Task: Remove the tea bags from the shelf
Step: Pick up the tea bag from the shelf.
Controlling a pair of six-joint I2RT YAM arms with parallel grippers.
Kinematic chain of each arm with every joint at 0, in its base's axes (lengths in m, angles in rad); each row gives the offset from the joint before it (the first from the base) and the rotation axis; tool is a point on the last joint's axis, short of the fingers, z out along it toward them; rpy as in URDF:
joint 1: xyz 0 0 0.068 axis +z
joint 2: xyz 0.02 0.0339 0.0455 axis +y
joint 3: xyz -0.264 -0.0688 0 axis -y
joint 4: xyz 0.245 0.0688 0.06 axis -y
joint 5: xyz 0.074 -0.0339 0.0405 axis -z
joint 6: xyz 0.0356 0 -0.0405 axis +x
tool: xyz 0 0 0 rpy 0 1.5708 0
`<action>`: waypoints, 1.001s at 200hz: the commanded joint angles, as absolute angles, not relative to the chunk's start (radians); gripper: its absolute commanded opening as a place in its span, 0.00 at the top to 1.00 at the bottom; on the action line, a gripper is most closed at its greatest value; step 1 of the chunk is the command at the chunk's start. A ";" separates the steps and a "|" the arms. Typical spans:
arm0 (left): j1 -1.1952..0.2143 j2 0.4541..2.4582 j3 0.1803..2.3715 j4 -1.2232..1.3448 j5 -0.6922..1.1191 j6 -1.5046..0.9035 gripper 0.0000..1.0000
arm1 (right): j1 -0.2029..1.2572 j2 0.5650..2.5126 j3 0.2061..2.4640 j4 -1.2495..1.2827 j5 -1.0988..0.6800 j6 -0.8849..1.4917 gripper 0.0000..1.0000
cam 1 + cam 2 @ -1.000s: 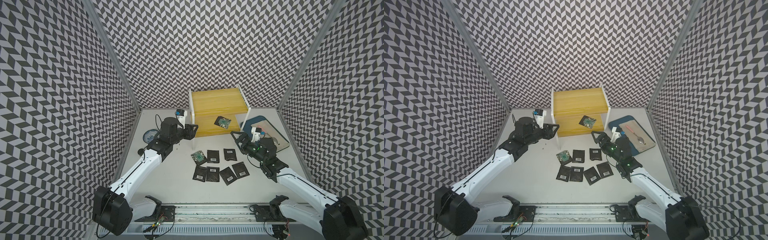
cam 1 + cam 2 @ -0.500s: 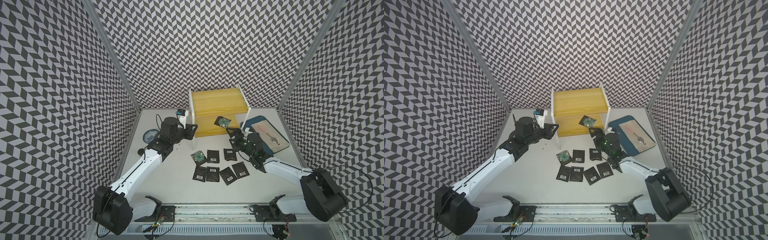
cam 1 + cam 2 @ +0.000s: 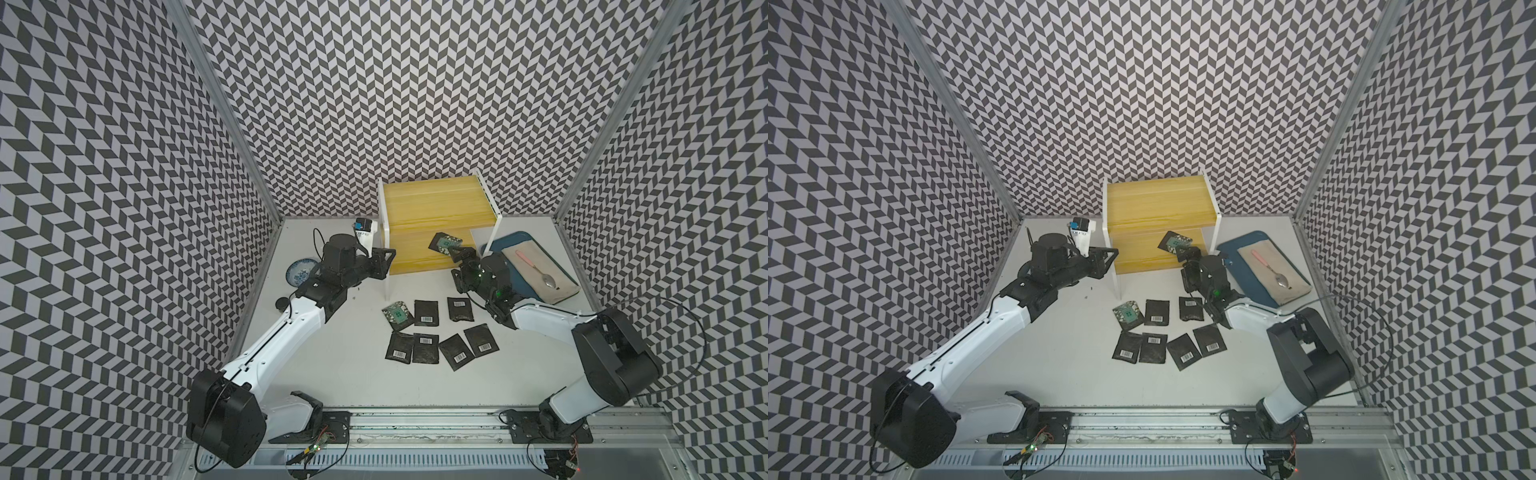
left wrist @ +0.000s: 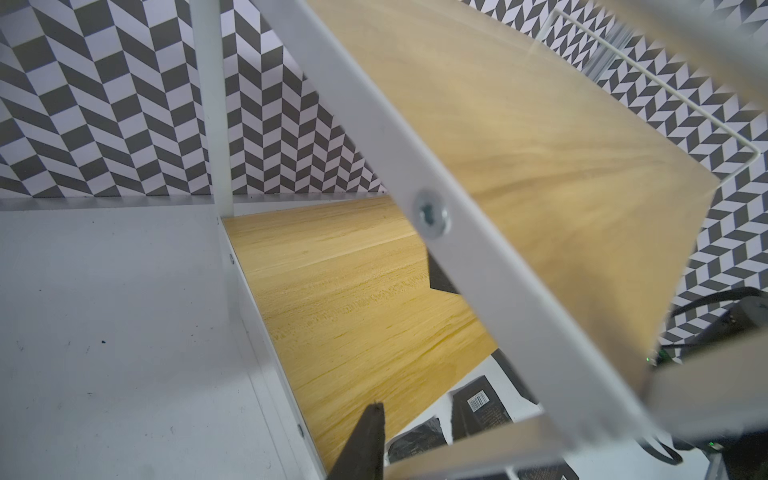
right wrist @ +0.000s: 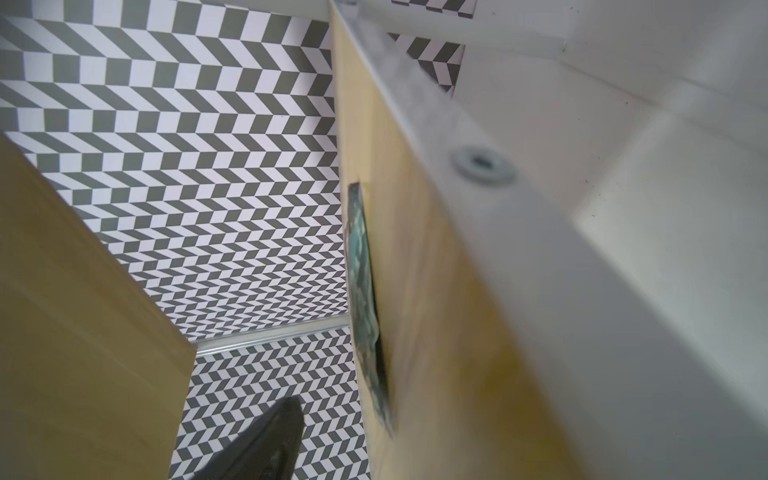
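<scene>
**Student:** Where do the tea bags lie?

**Tutor:** One green-faced tea bag rests on the lower board of the shelf, near that board's front right corner. The shelf stands at the middle of the back edge of the tabletop. The other seven tea bags lie flat on the tabletop in two loose rows, just in front of the shelf.

**Student:** And the grippers?

**Tutor:** The right gripper sits at the green-faced tea bag's near corner with its jaws spread; the right wrist view shows one finger apart from it. The left gripper is at the shelf's front left leg. Only one finger shows, so whether it clamps the leg cannot be told
</scene>
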State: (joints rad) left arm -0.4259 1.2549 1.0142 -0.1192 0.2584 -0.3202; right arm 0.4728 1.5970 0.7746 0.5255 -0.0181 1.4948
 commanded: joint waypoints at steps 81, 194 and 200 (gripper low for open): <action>-0.433 1.250 1.042 -0.082 0.288 -0.333 0.70 | 0.485 1.709 0.865 0.533 0.008 1.560 0.10; -0.434 1.245 1.039 -0.081 0.277 -0.333 0.70 | 0.498 1.671 0.776 0.541 0.002 1.563 0.30; -0.434 1.245 1.040 -0.081 0.274 -0.334 0.70 | 0.498 1.662 0.773 0.539 -0.001 1.558 0.29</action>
